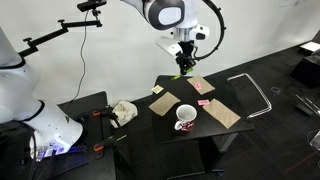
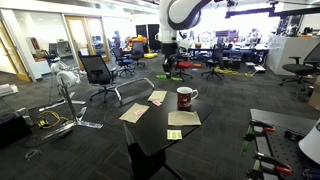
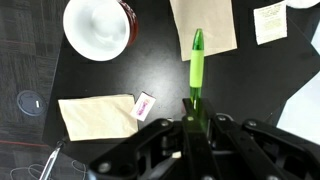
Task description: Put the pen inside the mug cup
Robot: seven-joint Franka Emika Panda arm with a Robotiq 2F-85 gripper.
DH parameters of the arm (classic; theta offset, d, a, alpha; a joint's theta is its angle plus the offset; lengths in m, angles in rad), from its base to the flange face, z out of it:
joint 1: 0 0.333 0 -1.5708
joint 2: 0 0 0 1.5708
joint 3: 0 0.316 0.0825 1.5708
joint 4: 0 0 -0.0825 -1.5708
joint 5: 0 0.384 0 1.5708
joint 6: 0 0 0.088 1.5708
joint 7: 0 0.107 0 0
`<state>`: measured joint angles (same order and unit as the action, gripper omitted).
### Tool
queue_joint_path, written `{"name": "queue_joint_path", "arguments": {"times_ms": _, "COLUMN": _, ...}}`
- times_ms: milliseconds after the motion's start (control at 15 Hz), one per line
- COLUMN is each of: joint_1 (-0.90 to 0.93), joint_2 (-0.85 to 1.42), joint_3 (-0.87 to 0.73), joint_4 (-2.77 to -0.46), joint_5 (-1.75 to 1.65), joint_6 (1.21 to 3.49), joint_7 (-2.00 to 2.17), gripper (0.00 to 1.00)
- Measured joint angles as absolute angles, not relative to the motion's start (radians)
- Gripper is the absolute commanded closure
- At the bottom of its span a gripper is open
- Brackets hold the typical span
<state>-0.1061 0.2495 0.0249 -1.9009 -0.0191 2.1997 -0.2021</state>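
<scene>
1. Office floor with grey carpet and black swivel chairs [image 2: 97, 70] is seen behind a small, matte black square table [image 3: 150, 65].
2. One thin, smooth yellow-green plastic pen [image 3: 196, 65] is gripped near its middle by the dark metal gripper [image 3: 190, 120], whose fingers are clenched on it. The pen is held in the air above the table, outside the mug.
3. One small round white glazed mug [image 3: 97, 28] with a reddish outside is noted in the wrist view. It stands upright on the table, apart from the pen.
4. In an exterior view the side handle and dark red markings of the mug [image 2: 186, 98] are visible.
5. Three flat tan paper sheets are counted in an exterior view [image 1: 165, 102]; two are seen in the wrist view.
6. One small pink oblong object [image 3: 144, 106] lies just beside a tan sheet.
7. One pale square note [image 3: 268, 22] lies near the table edge.
8. One crumpled white cloth [image 1: 123, 112] rests on a neighbouring dark surface.
</scene>
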Motion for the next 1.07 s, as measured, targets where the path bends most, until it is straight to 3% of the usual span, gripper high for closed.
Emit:
{"name": "queue_joint_path", "arguments": {"times_ms": 133, "joint_1": -0.106, "joint_2": 0.25, "joint_3": 0.024, "joint_4": -1.904, "joint_5": -0.019, "joint_6": 2.2, "joint_7": -0.202, "gripper": 0.9}}
{"name": "queue_joint_path", "arguments": {"times_ms": 200, "joint_1": -0.106, "joint_2": 0.25, "joint_3": 0.024, "joint_4": -1.905, "joint_5": -0.019, "joint_6": 2.2, "joint_7": -0.202, "gripper": 0.97}}
{"name": "queue_joint_path", "arguments": {"times_ms": 467, "joint_1": -0.098, "joint_2": 0.251, "joint_3": 0.015, "joint_4": -1.907, "joint_5": -0.046, "joint_6": 2.216, "joint_7": -0.165, "gripper": 0.97}}
{"name": "queue_joint_path", "arguments": {"times_ms": 1067, "joint_1": 0.034, "joint_2": 0.249, "joint_3": -0.109, "joint_4": -1.975, "joint_5": -0.459, "joint_6": 2.385, "joint_7": 0.488, "gripper": 0.97}}
